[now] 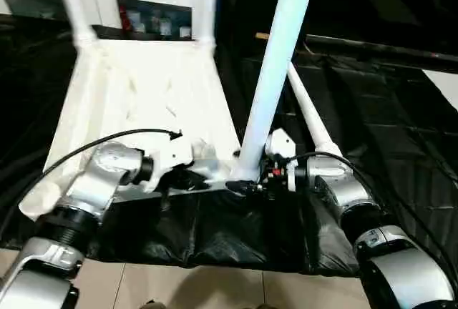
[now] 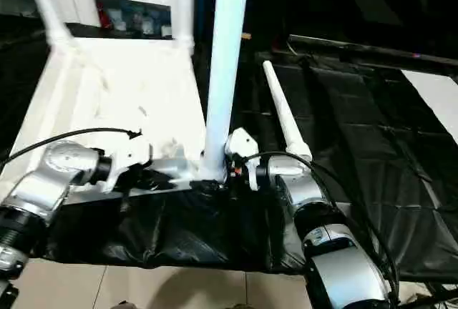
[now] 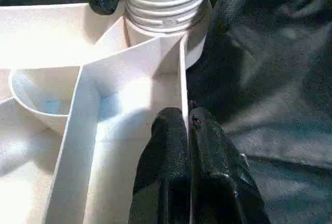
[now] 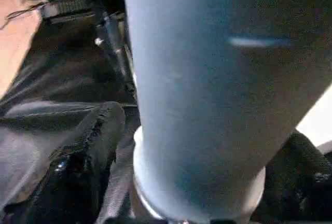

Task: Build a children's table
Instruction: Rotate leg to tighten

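Already the white plastic table top [image 1: 143, 101] lay upside down on the black table cover [image 2: 343, 137] with two far legs [image 1: 208, 1] in. The right gripper [image 1: 247, 186] hugged a third white leg [image 1: 275, 73] at the near corner socket; the left gripper [image 3: 188, 146] pinched the top's rim. One leg [image 2: 283, 119] waited beside.

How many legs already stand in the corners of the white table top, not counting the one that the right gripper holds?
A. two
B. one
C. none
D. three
A: two legs, one and the other, stand upright in the far corners of the table top, while the right gripper holds a third leg at the near corner and a fourth leg lies on the black cover.
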### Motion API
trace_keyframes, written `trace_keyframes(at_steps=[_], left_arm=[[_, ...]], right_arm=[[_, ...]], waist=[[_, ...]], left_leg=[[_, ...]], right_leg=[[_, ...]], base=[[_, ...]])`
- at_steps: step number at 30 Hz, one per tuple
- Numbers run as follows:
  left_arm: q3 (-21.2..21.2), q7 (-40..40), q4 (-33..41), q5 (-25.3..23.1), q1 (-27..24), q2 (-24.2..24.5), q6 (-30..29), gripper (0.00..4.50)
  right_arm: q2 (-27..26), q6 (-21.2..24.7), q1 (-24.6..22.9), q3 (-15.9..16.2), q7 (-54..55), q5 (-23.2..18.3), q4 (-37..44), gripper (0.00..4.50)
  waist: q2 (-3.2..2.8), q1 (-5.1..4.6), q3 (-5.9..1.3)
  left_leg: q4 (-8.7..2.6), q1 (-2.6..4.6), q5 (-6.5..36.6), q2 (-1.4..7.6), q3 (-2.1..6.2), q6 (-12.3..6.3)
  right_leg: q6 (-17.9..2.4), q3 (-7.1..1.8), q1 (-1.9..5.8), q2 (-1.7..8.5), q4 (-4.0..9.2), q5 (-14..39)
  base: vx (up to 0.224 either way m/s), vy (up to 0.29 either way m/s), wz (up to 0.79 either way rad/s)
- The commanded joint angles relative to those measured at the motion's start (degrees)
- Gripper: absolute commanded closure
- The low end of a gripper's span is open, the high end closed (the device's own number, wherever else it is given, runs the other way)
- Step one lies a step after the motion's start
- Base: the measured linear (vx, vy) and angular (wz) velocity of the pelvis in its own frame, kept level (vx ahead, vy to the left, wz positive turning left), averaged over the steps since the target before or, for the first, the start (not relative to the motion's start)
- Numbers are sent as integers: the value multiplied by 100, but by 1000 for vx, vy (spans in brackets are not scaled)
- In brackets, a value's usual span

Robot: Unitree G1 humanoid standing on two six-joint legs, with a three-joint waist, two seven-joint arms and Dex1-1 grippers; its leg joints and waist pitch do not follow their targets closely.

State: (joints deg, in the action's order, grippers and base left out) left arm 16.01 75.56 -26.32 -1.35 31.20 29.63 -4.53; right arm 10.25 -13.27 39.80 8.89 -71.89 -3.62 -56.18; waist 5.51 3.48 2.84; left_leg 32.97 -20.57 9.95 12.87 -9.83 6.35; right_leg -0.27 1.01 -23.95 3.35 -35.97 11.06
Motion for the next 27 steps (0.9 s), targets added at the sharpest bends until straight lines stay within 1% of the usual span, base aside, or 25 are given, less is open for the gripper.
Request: trace_keyframes(at_steps=[1, 3, 5, 8, 9, 11, 13, 14, 16, 17, 18, 19, 20, 21, 22, 23, 24, 25, 26, 27], left_arm=[[293, 362, -21, 38, -3, -66, 162, 450], [304, 411, -62, 38, 11, -46, 170, 450], [308, 427, -71, 44, 13, -37, 173, 450], [294, 452, -76, 56, 13, -35, 144, 450], [291, 460, -73, 58, 9, -32, 136, 450], [287, 461, -65, 62, -5, -35, 106, 450], [260, 382, -51, 85, -32, -69, 30, 450], [259, 377, -50, 86, -33, -71, 27, 450], [266, 166, -80, -8, -22, -116, -44, 450], [267, -101, -134, -128, 10, -182, -122, 450], [219, -648, -235, -283, 92, -391, -319, 450], [170, -1000, -279, -347, 154, -551, -468, 450], [170, -1000, -279, -347, 154, -551, -468, 450], [134, -1228, -299, -380, 201, -673, -569, 450], [95, -1686, -301, -457, 281, -946, -741, 450], [82, -1883, -288, -477, 310, -1090, -825, 450], [72, -2055, -278, -494, 336, -1216, -899, 450], [62, -2341, -256, -522, 373, -1439, -1037, 450], [64, -2449, -244, -531, 383, -1522, -1097, 450], [122, -2543, -236, -599, 387, -1592, -1085, 450]], right_arm=[[5, 32, 83, 142, -201, 140, 36, 100], [3, 61, 94, 164, -259, 137, 30, 106], [1, 72, 84, 180, -286, 124, 44, 133], [-22, 120, 38, 187, -321, 90, 86, 151], [-31, 149, 15, 187, -336, 73, 106, 170], [-50, 172, -54, 186, -330, 46, 158, 173], [-108, 399, -201, 121, -315, -81, 293, 174], [-110, 403, -206, 119, -312, -83, 298, 176], [-219, 660, -294, -29, -68, -229, 399, 177], [-297, 700, -331, -93, 300, -201, 391, 177], [-491, 644, -401, -208, 1042, -130, 331, 178], [-623, 643, -403, -279, 1545, -79, 244, 178], [-623, 643, -403, -279, 1545, -79, 244, 178], [-720, 656, -389, -335, 1872, -60, 178, 178], [-969, 635, -333, -468, 2469, -88, 33, 178], [-1076, 645, -281, -505, 2893, -36, -51, 178], [-1168, 656, -233, -535, 3273, 13, -125, 178], [-1331, 673, -136, -590, 3906, 80, -263, 178], [-1399, 708, -115, -618, 4125, 99, -275, 178], [-1477, 689, -73, -630, 4271, 113, -291, 178]], waist=[[-93, -7, -337], [-95, 3, -341], [-93, 9, -343], [-91, 16, -344], [-91, 18, -345], [-88, 18, -347], [-84, 32, -343], [-84, 32, -343], [-84, 46, -341], [-80, 32, -334], [-85, 19, -297], [-101, 13, -279], [-94, 3, -263], [-74, -35, -256], [-102, -52, -269], [-93, -64, -271], [-104, -80, -268], [-102, -127, -279], [-92, -147, -281], [-60, -164, -290]], left_leg=[[-351, 50, 1185, 41, -79, -203], [-349, 50, 1157, 41, -84, -189], [-347, 49, 1142, 42, -85, -181], [-345, 48, 1133, 38, -87, -176], [-346, 46, 1124, 40, -85, -171], [-344, 45, 1109, 38, -84, -170], [-346, 44, 1079, 41, -87, -182], [-346, 44, 1079, 41, -87, -182], [-351, 51, 1080, 42, -87, -171], [-362, 50, 1173, 41, -81, -129], [-382, 73, 1394, 37, -76, -51], [-398, 86, 1533, 36, -69, 18], [-411, 92, 1699, 31, -57, 87], [-415, 120, 2083, 24, -10, 201], [-411, 132, 2135, 24, -2, 227], [-413, 123, 2147, 24, 4, 225], [-418, 109, 2118, 24, 10, 254], [-422, 78, 2132, 11, 29, 292], [-423, 72, 2146, -1, 30, 285], [-408, 67, 2158, -7, 25, 235]], right_leg=[[-1403, -147, 287, 298, 368, 629], [-1406, -146, 291, 298, 361, 595], [-1412, -145, 293, 295, 355, 542], [-1406, -147, 297, 298, 356, 562], [-1403, -145, 299, 299, 353, 558], [-1396, -145, 302, 298, 351, 548], [-1374, -146, 304, 296, 348, 527], [-1374, -146, 304, 296, 348, 527], [-1367, -144, 297, 292, 351, 527], [-1338, -146, 289, 298, 365, 679], [-1253, -156, 250, 306, 421, 1066], [-1195, -164, 236, 315, 447, 1328], [-1126, -161, 230, 316, 472, 1649], [-884, -153, 205, 341, 542, 2531], [-827, -166, 183, 349, 562, 2643], [-810, -163, 185, 346, 571, 2655], [-806, -162, 183, 344, 561, 2625], [-761, -146, 192, 334, 549, 2622], [-744, -137, 194, 320, 560, 2614], [-704, -137, 193, 315, 569, 2571]], base=[[0, 0, 0], [0, 0, 0], [0, 0, 0], [0, 0, 0], [0, 0, 0], [0, 0, 0], [0, 0, 0], [0, 0, 0], [0, 0, 0], [0, 0, 0], [0, 0, 0], [0, 0, 0], [0, 0, 0], [0, 0, 0], [0, 0, 0], [0, 0, 0], [0, 0, 0], [0, 0, 0], [0, 0, 0], [0, 0, 0]])
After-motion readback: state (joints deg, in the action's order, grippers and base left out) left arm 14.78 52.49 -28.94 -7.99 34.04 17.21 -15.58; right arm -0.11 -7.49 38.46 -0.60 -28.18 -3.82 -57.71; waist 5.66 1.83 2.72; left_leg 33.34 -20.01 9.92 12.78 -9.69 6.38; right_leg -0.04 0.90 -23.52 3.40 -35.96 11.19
